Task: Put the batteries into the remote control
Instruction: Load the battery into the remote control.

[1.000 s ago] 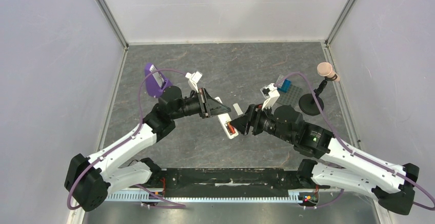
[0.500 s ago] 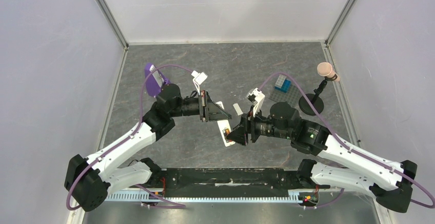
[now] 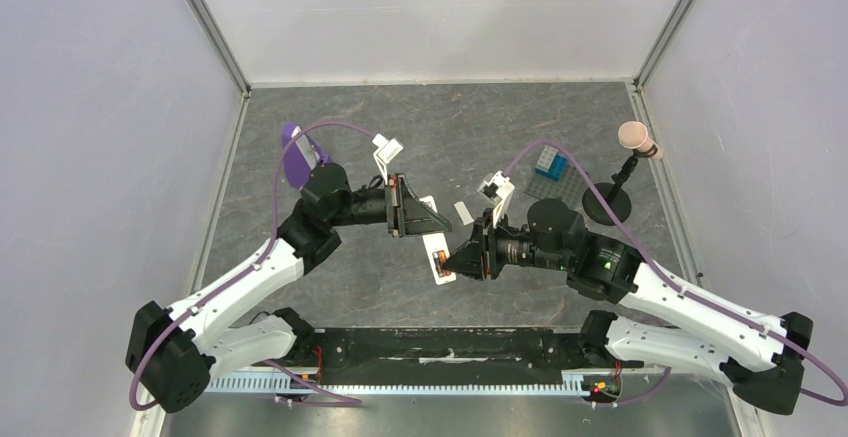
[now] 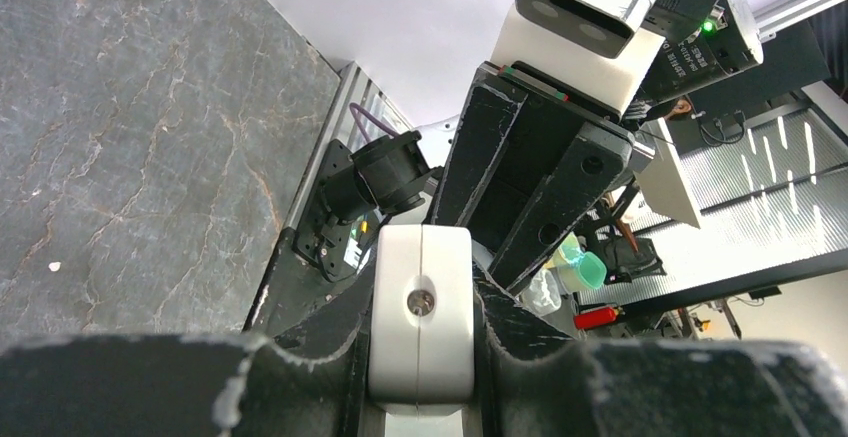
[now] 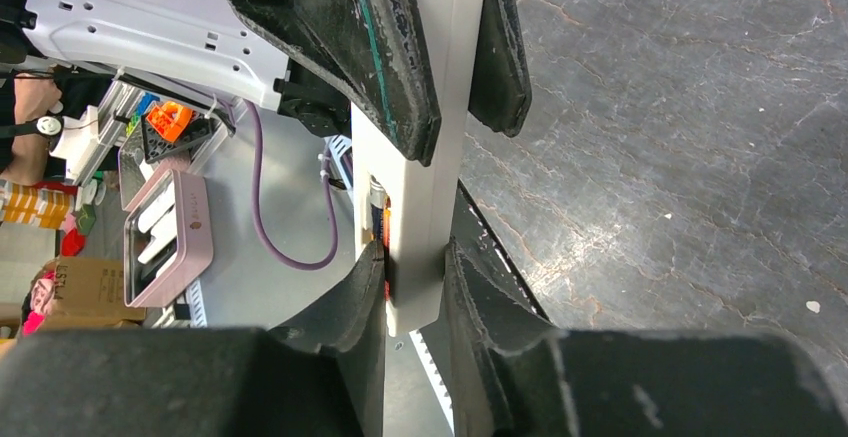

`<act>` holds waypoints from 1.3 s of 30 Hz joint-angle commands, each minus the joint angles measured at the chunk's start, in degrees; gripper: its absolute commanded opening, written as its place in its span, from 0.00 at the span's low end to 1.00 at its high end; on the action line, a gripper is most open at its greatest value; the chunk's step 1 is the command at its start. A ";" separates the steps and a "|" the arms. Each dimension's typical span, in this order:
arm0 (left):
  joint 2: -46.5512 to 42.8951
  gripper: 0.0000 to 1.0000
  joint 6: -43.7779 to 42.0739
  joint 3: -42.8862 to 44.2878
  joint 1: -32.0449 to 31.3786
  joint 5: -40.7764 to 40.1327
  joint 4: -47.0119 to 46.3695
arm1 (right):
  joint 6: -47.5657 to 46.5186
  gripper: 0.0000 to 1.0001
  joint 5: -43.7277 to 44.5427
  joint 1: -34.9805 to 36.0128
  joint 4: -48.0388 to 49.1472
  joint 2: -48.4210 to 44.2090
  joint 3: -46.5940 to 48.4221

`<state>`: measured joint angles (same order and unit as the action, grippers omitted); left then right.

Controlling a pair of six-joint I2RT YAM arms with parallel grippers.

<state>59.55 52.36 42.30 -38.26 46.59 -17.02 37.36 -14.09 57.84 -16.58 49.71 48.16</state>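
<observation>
The white remote control (image 3: 435, 254) hangs above the table, held between both grippers. My left gripper (image 3: 424, 221) is shut on its far end; in the left wrist view the remote's end face (image 4: 421, 322) sits tight between the fingers. My right gripper (image 3: 457, 258) is shut on its near end, with its pads pressing both faces of the remote (image 5: 432, 167). A red-orange battery (image 5: 387, 229) shows as a sliver in the open compartment, and also in the top view (image 3: 438, 265). The dark battery is mostly hidden; only its silvery tip (image 5: 376, 193) and part of its dark body show.
A small flat white strip (image 3: 463, 213) lies on the table behind the grippers. A purple wedge stand (image 3: 299, 157) is at the back left. A blue brick on a grey plate (image 3: 550, 164) and a black stand with a pink head (image 3: 634, 137) are at the back right.
My right gripper has moved left and closed in on the remote's near end. The remote and my left gripper have shifted slightly toward the near side.
</observation>
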 commanded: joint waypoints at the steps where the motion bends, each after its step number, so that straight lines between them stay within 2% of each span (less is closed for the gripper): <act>1: -0.69 0.02 2.37 1.03 -0.23 2.40 -6.33 | -1.21 0.17 2.21 -0.36 0.50 0.72 -0.92; 3: -0.50 0.02 2.46 1.03 -0.28 2.37 -6.54 | -1.16 0.13 2.39 -0.37 0.58 0.72 -0.88; 8: -0.44 0.02 2.50 1.04 -0.24 2.40 -6.63 | -1.15 0.14 2.80 -0.50 0.47 0.69 -0.81; 9: -0.44 0.02 2.49 1.09 -0.24 2.29 -6.50 | -1.02 0.17 2.76 -0.48 0.56 0.59 -0.70; 13: -0.32 0.02 1.16 0.94 -0.19 1.43 -4.61 | -0.62 0.50 3.08 -0.44 0.51 0.25 -0.36; 15: -0.38 0.02 0.07 0.96 -0.19 0.52 -2.99 | -0.37 0.61 3.66 -0.45 0.51 -0.22 -0.19; 17: -0.57 0.02 -0.65 0.82 0.01 -0.38 -1.94 | -0.19 0.68 3.78 -0.50 0.81 -0.86 -0.23; 20: -0.53 0.02 -0.59 0.81 0.11 -0.53 -1.88 | -0.23 0.69 3.55 -0.50 1.07 -0.98 -0.41; 25: -0.50 0.02 0.10 0.90 0.11 0.03 -2.53 | 0.58 0.68 2.18 -0.52 3.50 0.63 -1.87; 28: -0.78 0.02 0.63 0.61 0.11 0.27 -3.17 | 0.92 0.62 1.71 -0.52 4.38 1.80 -2.43; 32: -1.32 0.02 1.20 0.12 0.12 0.72 -4.00 | 1.38 0.34 1.92 -0.54 4.93 2.19 -3.29; 34: -1.45 0.02 1.58 -0.18 0.11 0.94 -4.65 | 1.52 0.23 1.87 -0.56 5.06 2.01 -3.68; 35: -1.60 0.02 1.75 -0.27 0.12 1.00 -5.02 | 1.70 0.20 1.89 -0.56 5.15 1.98 -3.69; 39: -1.54 0.02 2.05 -0.37 0.12 1.25 -5.29 | 1.86 0.18 1.80 -0.54 5.50 2.18 -3.44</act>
<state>59.59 51.66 41.50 -37.71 46.70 -17.80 40.77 -14.63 57.52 -11.55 50.96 45.56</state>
